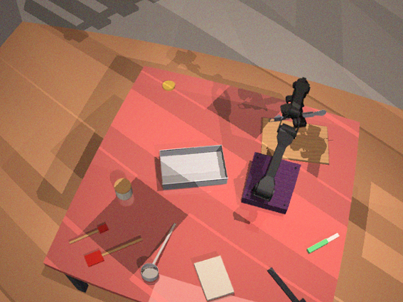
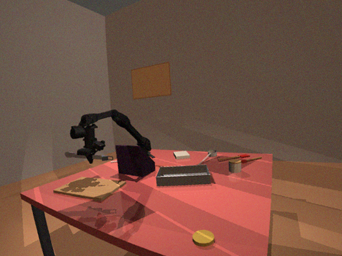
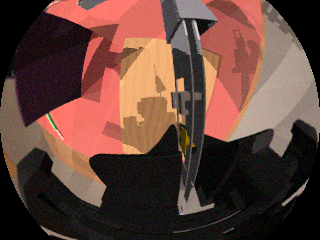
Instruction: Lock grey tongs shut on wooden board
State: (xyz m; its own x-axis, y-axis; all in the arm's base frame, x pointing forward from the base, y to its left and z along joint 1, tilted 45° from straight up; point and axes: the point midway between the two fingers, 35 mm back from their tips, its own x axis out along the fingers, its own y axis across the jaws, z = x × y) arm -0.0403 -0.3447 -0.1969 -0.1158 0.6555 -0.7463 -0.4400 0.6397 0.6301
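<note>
The grey tongs (image 1: 318,113) (image 2: 105,157) (image 3: 199,75) are held in the air, roughly level, above the far side of the wooden board (image 1: 269,135) (image 2: 110,186) (image 3: 147,75). My gripper (image 1: 298,117) (image 2: 89,154) (image 3: 175,128) is shut on the tongs around their middle. In the wrist view their two arms run close together, with a narrow gap between them, and a yellow part shows at the fingertips. Whether the lock inside the hinge is engaged cannot be seen. The roasting tin (image 1: 194,184) (image 2: 183,179) stands apart from the tongs, with nothing across it.
The purple base block (image 1: 288,172) (image 2: 135,164) (image 3: 47,65) stands beside the board. A yellow disc (image 1: 168,85) (image 2: 203,237) lies at a far corner. A jar (image 1: 123,190) (image 2: 234,165), a ladle (image 1: 150,273), a cream block (image 1: 214,277) and a green-handled tool (image 1: 318,245) are farther off.
</note>
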